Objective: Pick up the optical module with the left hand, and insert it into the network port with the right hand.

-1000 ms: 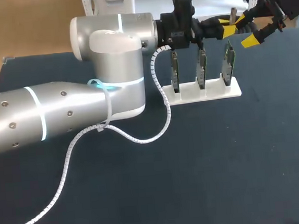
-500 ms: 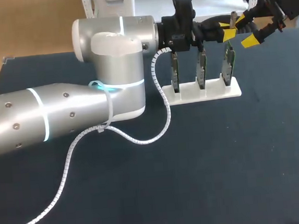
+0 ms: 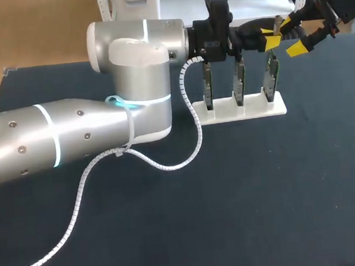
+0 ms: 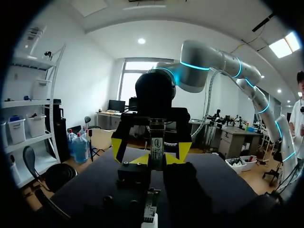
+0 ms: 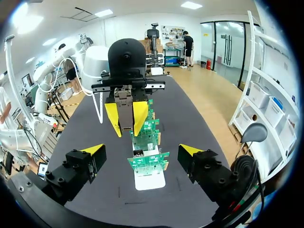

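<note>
Hanging pinched between the left gripper's point(image 5: 126, 121) yellow tips, the optical module point(image 5: 125, 105) stands upright, long axis vertical, above the circuit boards point(image 5: 147, 161) in the white rack point(image 3: 244, 110). The right gripper point(image 3: 292, 36) sits just beside it, spread wide.

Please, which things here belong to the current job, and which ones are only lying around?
For the job:
- optical module, gripped in the left end effector
- right end effector, open
- three circuit boards standing in the white holder

Only lying about:
- spiral cable of the left arm, trailing over the dark table
</note>
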`<act>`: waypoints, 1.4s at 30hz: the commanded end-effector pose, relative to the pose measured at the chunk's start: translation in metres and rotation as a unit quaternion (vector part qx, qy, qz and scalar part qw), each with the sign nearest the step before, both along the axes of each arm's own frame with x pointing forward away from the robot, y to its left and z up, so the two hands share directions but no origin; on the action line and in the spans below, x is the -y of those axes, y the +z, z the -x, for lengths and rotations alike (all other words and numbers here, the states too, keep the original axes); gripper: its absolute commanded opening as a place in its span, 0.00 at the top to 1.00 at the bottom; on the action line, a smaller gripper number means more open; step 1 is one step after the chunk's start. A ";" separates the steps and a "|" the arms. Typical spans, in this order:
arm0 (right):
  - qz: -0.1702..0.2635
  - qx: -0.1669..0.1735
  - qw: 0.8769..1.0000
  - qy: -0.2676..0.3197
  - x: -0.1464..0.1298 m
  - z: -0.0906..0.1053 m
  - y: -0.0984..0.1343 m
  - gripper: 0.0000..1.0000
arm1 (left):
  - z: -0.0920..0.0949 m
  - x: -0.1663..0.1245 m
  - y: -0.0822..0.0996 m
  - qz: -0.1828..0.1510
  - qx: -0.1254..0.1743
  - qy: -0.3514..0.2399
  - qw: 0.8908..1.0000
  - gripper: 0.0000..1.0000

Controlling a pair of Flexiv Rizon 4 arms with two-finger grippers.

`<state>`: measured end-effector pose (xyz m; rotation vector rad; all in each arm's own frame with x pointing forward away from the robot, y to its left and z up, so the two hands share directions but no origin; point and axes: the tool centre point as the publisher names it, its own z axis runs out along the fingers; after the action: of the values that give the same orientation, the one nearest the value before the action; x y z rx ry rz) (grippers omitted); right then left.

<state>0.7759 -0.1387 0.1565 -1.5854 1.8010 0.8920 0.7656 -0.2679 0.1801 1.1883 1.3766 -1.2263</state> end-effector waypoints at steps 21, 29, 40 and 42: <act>0.000 0.002 1.000 -0.002 0.000 0.002 0.000 0.00 | 0.000 0.003 -0.003 -0.011 -0.011 0.001 1.000 1.00; 0.000 0.002 1.000 -0.002 0.000 0.002 0.000 0.00 | 0.000 0.002 -0.006 -0.006 -0.027 0.001 1.000 1.00; 0.000 0.002 1.000 -0.002 0.000 0.002 0.000 0.00 | -0.001 0.003 -0.008 -0.012 -0.019 -0.001 1.000 1.00; 0.000 0.002 1.000 -0.002 0.000 0.002 0.000 0.00 | -0.001 0.003 -0.008 -0.014 -0.017 -0.001 1.000 1.00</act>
<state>0.7759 -0.1387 0.1565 -1.5854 1.8011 0.8920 0.7657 -0.2701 0.1722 1.1904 1.4196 -1.2393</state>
